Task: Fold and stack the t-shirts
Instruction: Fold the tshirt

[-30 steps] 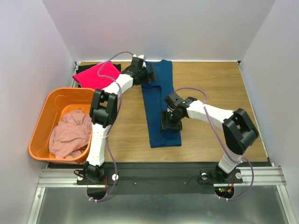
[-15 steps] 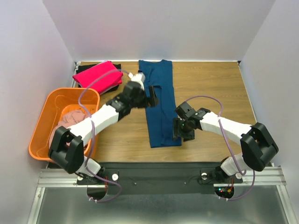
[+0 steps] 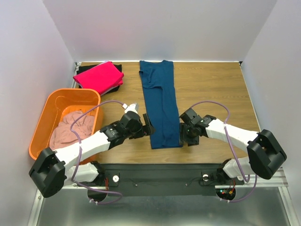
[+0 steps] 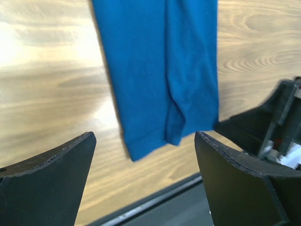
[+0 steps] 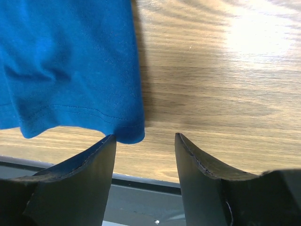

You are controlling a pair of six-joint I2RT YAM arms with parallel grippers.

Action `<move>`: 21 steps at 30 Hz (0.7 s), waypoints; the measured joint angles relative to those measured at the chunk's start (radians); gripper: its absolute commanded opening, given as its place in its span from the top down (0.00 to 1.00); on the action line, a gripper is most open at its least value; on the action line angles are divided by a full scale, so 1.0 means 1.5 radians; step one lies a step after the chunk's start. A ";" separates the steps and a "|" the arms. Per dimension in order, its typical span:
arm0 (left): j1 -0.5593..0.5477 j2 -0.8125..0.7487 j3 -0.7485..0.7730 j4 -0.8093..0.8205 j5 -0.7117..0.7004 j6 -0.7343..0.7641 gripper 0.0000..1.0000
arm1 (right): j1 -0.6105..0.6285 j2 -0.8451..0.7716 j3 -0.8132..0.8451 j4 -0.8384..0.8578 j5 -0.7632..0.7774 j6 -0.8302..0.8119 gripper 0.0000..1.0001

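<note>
Well left of the navy t-shirt (image 3: 161, 101), which lies as a long strip on the table (image 3: 211, 84), sit the basket (image 3: 44, 110) holding a pale pink t-shirt (image 3: 70, 134) and the folded bright pink t-shirt (image 3: 98, 75). Just left of the navy one's near hem the left gripper (image 3: 149, 128) has its jaws spread wide and empty. Just right of that hem, the right gripper (image 3: 184, 134) has its jaws partly apart, gripping nothing.

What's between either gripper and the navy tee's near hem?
Nothing visible. The left gripper and right gripper flank the near hem of the navy tee, both open. In the right wrist view the hem corner lies right by one of its fingers.
</note>
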 measured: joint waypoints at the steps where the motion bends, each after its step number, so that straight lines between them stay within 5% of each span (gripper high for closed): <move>1: -0.008 -0.006 -0.005 0.000 -0.006 -0.011 0.02 | 0.000 0.000 -0.003 0.002 -0.002 0.001 0.41; 12: -0.110 0.059 -0.021 -0.010 -0.038 -0.098 0.03 | 0.000 -0.003 -0.018 0.051 -0.031 0.005 0.41; 21: -0.143 0.121 -0.020 -0.034 -0.059 -0.121 0.17 | 0.000 0.022 -0.018 0.071 -0.039 -0.003 0.48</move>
